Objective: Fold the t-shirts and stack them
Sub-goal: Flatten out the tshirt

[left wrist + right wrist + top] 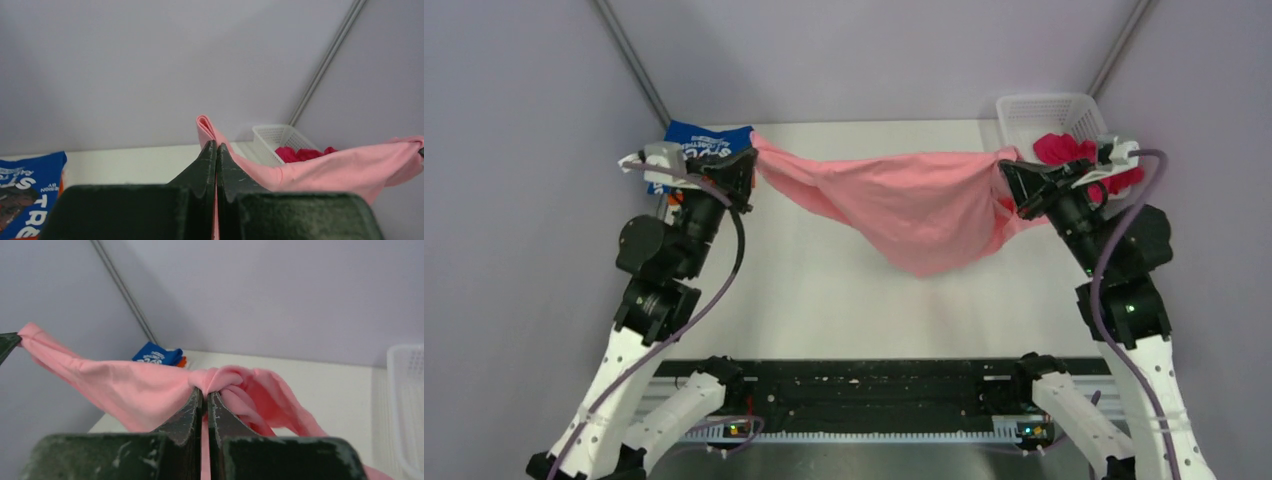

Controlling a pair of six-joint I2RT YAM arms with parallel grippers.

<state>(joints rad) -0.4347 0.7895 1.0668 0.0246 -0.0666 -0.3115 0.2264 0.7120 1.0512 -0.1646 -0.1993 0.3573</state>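
Now both of my claws are pinched closed, with nothing between the fingers but a thin layer of cloth. My left gripper (746,170) grips one bunched edge of the light pink t-shirt (914,205). In the left wrist view, a small fold of pink cloth pokes up above the closed fingertips. My right gripper (1009,185) grips the opposite end, where the cloth is gathered into a twisted bundle right at the fingertips.

The shirt hangs in the air between the two claws, above the white table (824,310). Its upper edge is stretched, and below that it sags into a loose, wrinkled belly, lowest a little right of centre. I cannot tell whether that low point touches the table.

At the far left of the table, behind my left claw, the blue t-shirt (699,145) with white lettering lies flat. A sliver of the orange t-shirt (182,361) shows beside it. At the far right corner stands a white lattice basket (1044,108), with the magenta t-shirt (1059,148) crumpled in it.
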